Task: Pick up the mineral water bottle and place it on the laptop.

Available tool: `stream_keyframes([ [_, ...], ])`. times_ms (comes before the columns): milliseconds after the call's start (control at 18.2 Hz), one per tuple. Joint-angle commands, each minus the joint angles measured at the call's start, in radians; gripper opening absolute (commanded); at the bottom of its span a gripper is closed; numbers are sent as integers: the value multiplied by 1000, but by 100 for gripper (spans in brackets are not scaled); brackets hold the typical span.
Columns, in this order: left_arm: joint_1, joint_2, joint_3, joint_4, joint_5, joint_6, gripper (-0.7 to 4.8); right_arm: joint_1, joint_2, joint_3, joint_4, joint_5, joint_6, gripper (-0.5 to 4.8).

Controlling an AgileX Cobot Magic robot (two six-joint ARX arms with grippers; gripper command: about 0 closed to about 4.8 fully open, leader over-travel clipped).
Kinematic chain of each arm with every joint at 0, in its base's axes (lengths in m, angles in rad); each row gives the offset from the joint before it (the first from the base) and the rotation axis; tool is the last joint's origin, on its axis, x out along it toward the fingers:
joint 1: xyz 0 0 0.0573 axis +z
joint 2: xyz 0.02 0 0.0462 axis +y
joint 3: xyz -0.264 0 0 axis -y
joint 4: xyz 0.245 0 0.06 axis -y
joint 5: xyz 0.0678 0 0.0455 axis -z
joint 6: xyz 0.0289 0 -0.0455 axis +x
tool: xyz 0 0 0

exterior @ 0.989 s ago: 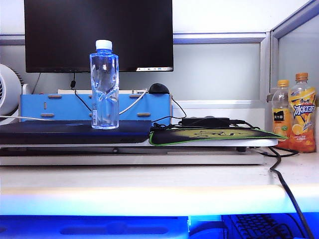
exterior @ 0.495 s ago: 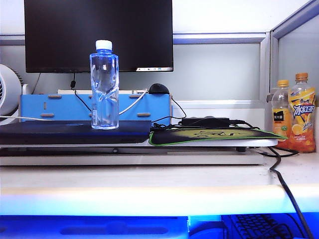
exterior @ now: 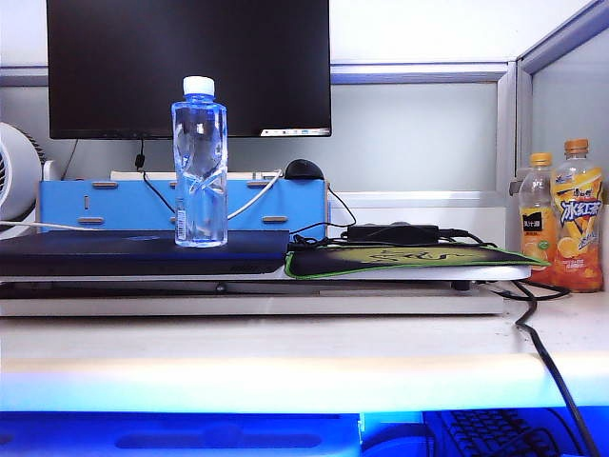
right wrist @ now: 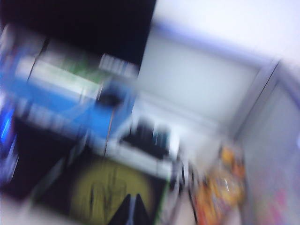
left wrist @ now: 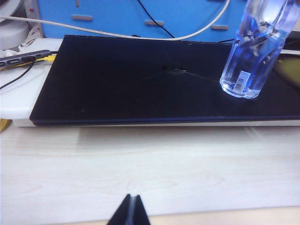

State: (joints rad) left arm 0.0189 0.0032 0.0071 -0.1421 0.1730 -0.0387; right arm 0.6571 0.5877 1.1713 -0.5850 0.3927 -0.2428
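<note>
The clear mineral water bottle (exterior: 200, 162) with a white cap stands upright on the dark closed laptop (exterior: 114, 252), near its right end; the left wrist view shows the bottle (left wrist: 251, 56) standing free on the laptop lid (left wrist: 140, 84). No arm appears in the exterior view. My left gripper (left wrist: 132, 197) is shut and empty over the pale desk, well in front of the laptop. My right gripper (right wrist: 132, 197) is shut and empty; its view is heavily blurred, with the yellow-green mouse mat (right wrist: 108, 187) beyond the fingertips.
A green-edged mouse mat (exterior: 400, 260) lies right of the laptop with a black adapter (exterior: 392, 231) and cables behind it. Two orange-drink bottles (exterior: 563, 227) stand at the far right. Behind are a black monitor (exterior: 188, 67), a blue stand (exterior: 124, 205) and a white fan (exterior: 11, 176).
Nothing differs in the exterior view; the bottle stays upright on the laptop. The blur in the right wrist view shows that arm in fast motion.
</note>
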Motion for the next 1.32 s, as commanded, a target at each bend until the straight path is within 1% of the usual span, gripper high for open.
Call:
stream_keyframes([
  [55, 0, -2, 0, -6, 7, 1, -2, -124, -99, -380, 567, -92, 0, -1],
  [110, 0, -2, 0, -6, 6, 1, -2, -176, -130, -471, 595, -142, 3, -1],
  [275, 1, -2, 0, -6, 6, 2, -2, -305, -219, -658, 591, -267, 12, -1],
  [330, 1, -2, 0, -6, 6, 1, -2, -369, -290, -763, 590, -308, 50, -1],
  [440, 1, -2, 0, -6, 6, 2, -2, -432, -397, -871, 590, -354, 91, -1],
  [604, 0, -2, 0, -6, 6, 1, -2, -478, -583, -990, 570, -395, 91, -1],
  [824, 0, -2, 0, -6, 7, 2, -2, -486, -583, -1040, 527, -391, 97, -1],
  [934, 0, -2, 0, -6, 5, 2, -2, -517, -583, -1072, 518, -393, 109, -1],
  [1044, 0, -2, 0, -6, 6, 2, -2, -564, -583, -1104, 502, -397, 153, -1],
  [1154, 0, -2, 0, -6, 5, 2, -2, -609, -583, -1133, 481, -442, 168, -1],
  [1319, 0, -2, 0, -6, 6, 2, -2, -624, -583, -1164, 410, -449, 169, -1],
])
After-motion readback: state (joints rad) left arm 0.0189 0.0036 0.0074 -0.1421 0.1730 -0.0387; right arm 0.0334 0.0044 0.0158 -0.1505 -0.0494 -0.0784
